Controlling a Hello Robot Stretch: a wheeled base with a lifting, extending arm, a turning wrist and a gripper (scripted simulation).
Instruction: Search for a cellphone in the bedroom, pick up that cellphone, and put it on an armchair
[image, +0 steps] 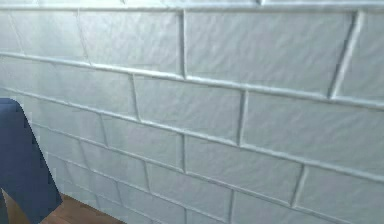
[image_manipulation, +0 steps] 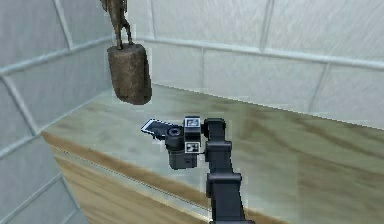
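Nearest the lens, at the arm side view's bottom edge just right of the middle: dark square arm (image_manipulation: 226, 192), running up the picture over a wooden top (image_manipulation: 310, 150). Ends in two small white squares (image_manipulation: 191, 125) with black marks, and left of them the gripper (image_manipulation: 164, 134), dark-bodied with thin fingers. Right at that far end, a small flat slab with a dark face and a pale rim, a cellphone (image_manipulation: 153, 126) by shape and colour, tilted a little and seen against the pale wood. Cannot tell whether lying on the wood or lifted off it, so cannot tell whether held. Cannot tell the set of the fingers either. Farther out on the same top, near the wall and left of the arm: brown statue (image_manipulation: 130, 70), a rounded block for a base with a thin figure above, cut off by the picture's top edge. Stands apart from the cellphone. Behind all, white block wall (image_manipulation: 270, 65) with raised joints.

Ahead, in the forward view: white block wall (image: 220, 110) again, close, across most of the frame. At the lower left, a dark blue shape (image: 20, 160), rounded at its top, too cropped to name. Beside it along the bottom edge, a strip of reddish wooden floor (image: 85, 212) at the wall's foot.
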